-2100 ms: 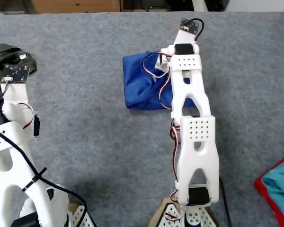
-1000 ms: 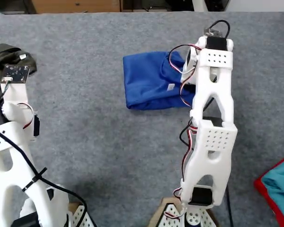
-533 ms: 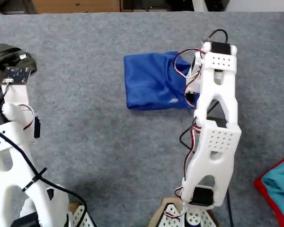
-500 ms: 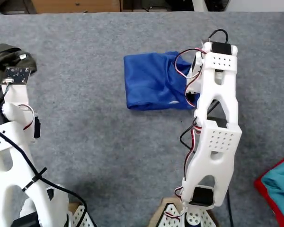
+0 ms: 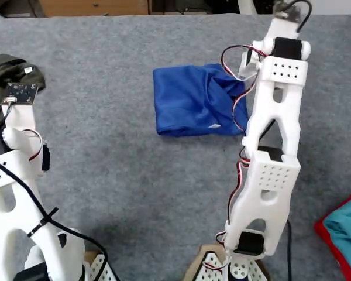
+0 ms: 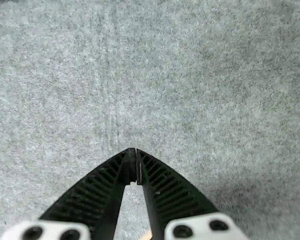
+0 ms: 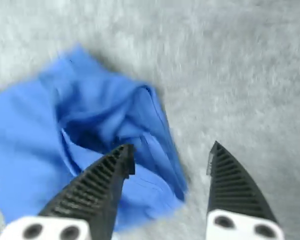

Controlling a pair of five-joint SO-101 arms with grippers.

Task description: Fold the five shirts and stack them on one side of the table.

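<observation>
The blue shirt (image 5: 193, 100) is lying partly folded near the middle of the grey surface (image 5: 105, 175). Its left portion is sitting flat and square, while the edge nearest the right arm is bunching up into loose ridges. The right hand (image 7: 171, 150) is hovering just above that rumpled edge with its jaws standing wide apart and gripping nothing. One finger is hanging over the cloth and the other over bare surface beyond the hem. That straddling pose is probably lining the hand up to pinch the loose edge and tidy the fold.

The left hand (image 6: 135, 155) is pointing down at bare surface well away from the blue shirt, its jaws pressing together on nothing. It is likely waiting out of the way.

A dark green cloth (image 5: 11, 70) is sitting at the far left edge, probably where the stack is forming. A teal shirt (image 5: 348, 231) is lying over a red one (image 5: 324, 225) at the right edge, seemingly awaiting folding.
</observation>
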